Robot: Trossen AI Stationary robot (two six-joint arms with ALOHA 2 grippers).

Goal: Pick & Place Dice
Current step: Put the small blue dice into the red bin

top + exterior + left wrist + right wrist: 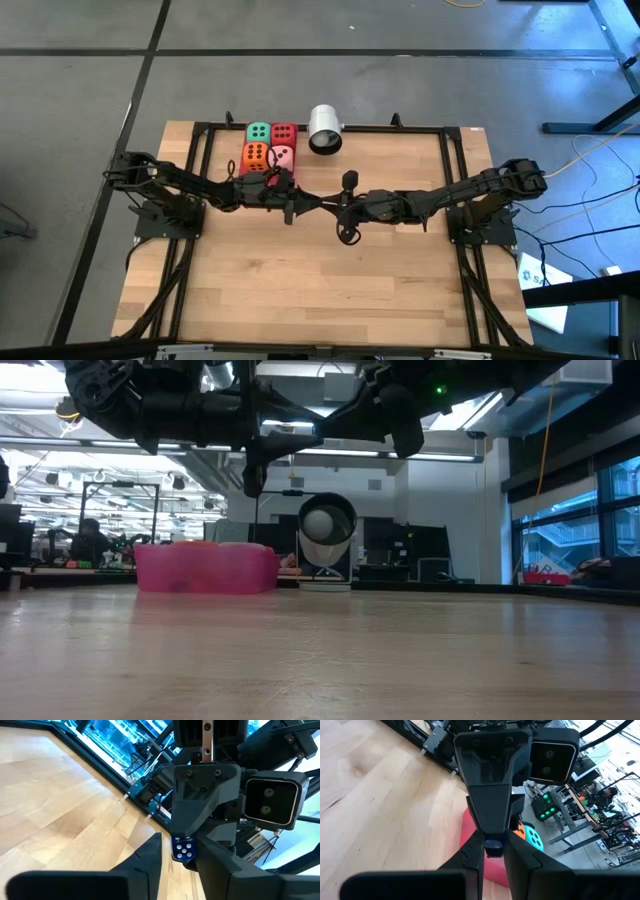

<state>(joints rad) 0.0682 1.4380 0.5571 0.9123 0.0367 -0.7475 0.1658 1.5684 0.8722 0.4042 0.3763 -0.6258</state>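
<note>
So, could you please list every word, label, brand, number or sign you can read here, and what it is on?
Words, brands, numbers: none can be read in any view.
Dark pips: on the green die, red die, orange die and pink die.
White pips: on the small blue cube.
Paper on the floor: any print is too small to read.

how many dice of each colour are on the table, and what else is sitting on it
Green soft cube die: 1
Red soft cube die: 1
Orange soft cube die: 1
Pink soft cube die: 1
White cylinder lying on its side: 1
Total: 5 things, 4 of them dice
</note>
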